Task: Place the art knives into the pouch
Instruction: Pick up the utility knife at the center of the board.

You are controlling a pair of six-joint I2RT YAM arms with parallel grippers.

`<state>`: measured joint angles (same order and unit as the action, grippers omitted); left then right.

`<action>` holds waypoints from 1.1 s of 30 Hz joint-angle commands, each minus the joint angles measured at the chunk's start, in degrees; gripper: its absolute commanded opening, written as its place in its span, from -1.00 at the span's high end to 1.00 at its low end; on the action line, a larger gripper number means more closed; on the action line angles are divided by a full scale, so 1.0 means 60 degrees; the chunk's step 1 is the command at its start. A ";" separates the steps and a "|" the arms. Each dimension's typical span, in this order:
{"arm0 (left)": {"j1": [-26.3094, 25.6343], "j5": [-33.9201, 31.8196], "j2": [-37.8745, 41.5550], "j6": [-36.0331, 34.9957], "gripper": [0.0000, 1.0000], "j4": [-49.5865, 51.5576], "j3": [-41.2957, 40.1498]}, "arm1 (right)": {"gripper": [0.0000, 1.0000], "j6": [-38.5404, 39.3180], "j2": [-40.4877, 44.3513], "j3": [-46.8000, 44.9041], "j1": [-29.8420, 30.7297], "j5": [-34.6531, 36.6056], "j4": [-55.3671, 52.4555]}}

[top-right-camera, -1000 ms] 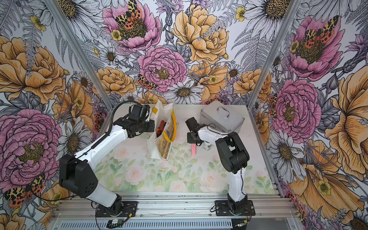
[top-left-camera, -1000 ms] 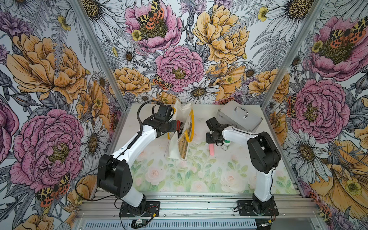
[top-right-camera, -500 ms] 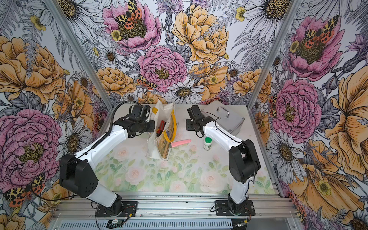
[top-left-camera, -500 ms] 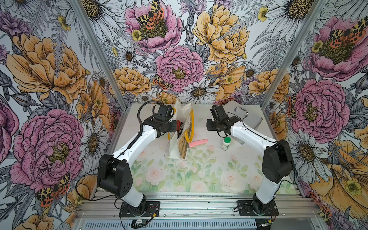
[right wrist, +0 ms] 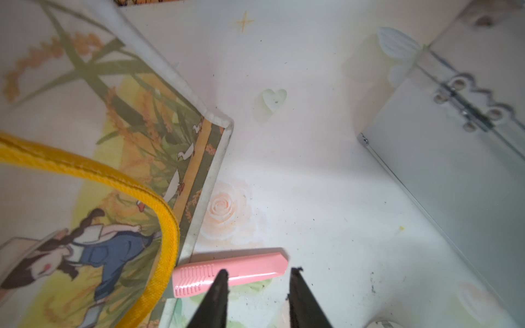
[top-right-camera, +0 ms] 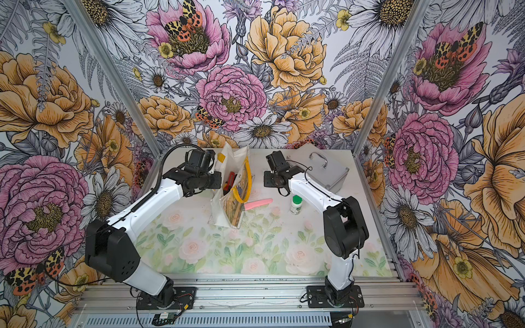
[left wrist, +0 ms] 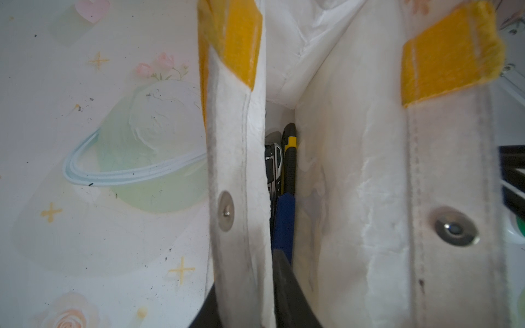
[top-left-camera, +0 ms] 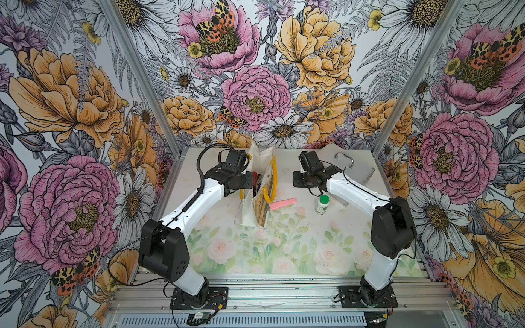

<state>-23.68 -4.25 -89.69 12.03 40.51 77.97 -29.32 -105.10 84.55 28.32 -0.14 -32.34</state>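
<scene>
Right gripper [right wrist: 259, 272] hangs with its two black fingers [right wrist: 218, 295] spread apart, and nothing is between them. Just under its tips lies the pink art knife [right wrist: 230, 274]. It is flat on the desk [right wrist: 312, 198], with one end touching the side of the pouch [right wrist: 113, 170]. The knife is outside the pouch, so I think the step now is to pick it up. The pouch stands between the two grippers. The left gripper [left wrist: 244, 309] pinches one white wall of it, so the top is open a little. The right gripper's fingers seem to line up along the knife's long way. The wrist should turn first, so one finger goes on each long side near the middle. It should squeeze softly, because the knife looks thin and smooth and could slip or spin. Next it should lift the knife above the yellow handle [right wrist: 159, 215] beside it, point it down, and let go only over the gap. Other tools [left wrist: 288, 159] fill part of that narrow gap, so it should aim for the free side. A small bottle [top-left-camera: 322, 204] stands close under the right arm and must not get bumped.
</scene>
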 commanded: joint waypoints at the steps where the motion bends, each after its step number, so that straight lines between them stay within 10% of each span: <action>1: -0.0085 -0.0141 0.0050 -0.0013 0.51 0.0001 0.0030 | -0.11 -0.0489 -0.0585 -0.0018 0.0104 -0.1269 -0.0018; 16: -0.0088 -0.0200 -0.0045 -0.0269 0.53 -0.0136 -0.0103 | -0.40 -0.3817 -0.1392 -0.0312 0.0670 -0.3390 -0.0015; 33: 0.0083 -0.0042 0.0029 -0.0670 0.53 -0.0439 -0.0470 | -0.37 -0.3905 -0.3143 0.1440 0.0817 -0.1073 -0.0982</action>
<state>-23.49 -4.86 -89.69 9.39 39.31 76.20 -54.87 -120.90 89.30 33.30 -12.49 -35.07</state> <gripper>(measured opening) 0.237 0.685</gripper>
